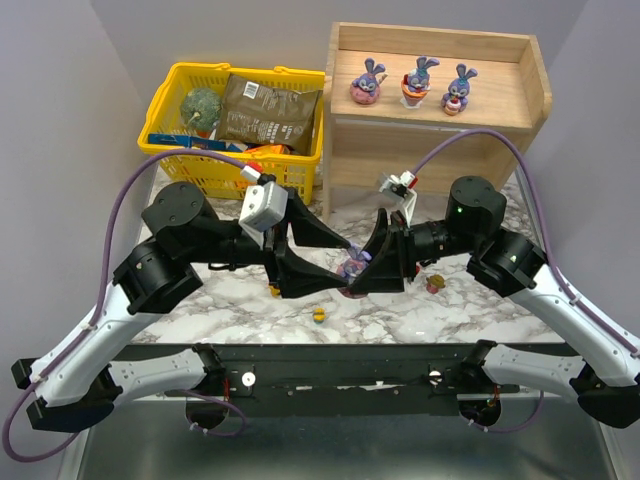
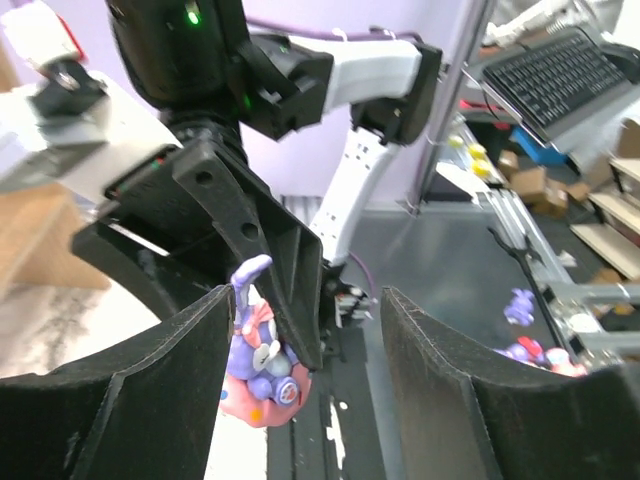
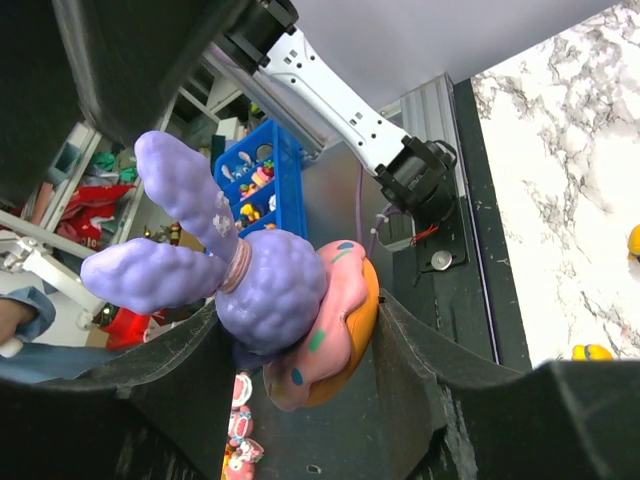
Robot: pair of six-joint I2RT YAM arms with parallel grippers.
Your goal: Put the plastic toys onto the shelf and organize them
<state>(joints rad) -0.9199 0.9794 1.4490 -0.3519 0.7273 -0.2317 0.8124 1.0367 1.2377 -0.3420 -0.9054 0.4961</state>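
top view: two black robot arms reach inward from the near edge of a white marble worktop (image 1: 230,300) and meet nose to nose at its middle. a purple bunny (image 1: 352,264) with long ears and a pink doughnut-like base sits between the two arm tips.

right wrist view: the right pincer (image 3: 295,330) holds the purple bunny, one black finger pressed against each side of the body and base. the ears point up and to the left. whether the base is touching the worktop cannot be told.

left wrist view: the left pincer (image 2: 308,310) stands wide, with nothing between its fingers (image 2: 150,400). the bunny shows just beyond the left-hand finger, against a finger of the other arm.

the shelf (image 1: 540,85), light wood with raised side and back walls, stands at the far right of the worktop. three more bunnies (image 1: 418,80) stand upright in a row on its upper tier, near the back wall, slightly apart from one another.

three tiny toys lie loose on the worktop near the arm tips: a yellow one (image 1: 318,315) in front of them, another yellow one (image 1: 272,291) under the left arm, and a pinkish one (image 1: 435,285) under the right arm.

a yellow basket (image 1: 180,95) holding packets and a green ball stands at the far left, just beside the shelf.
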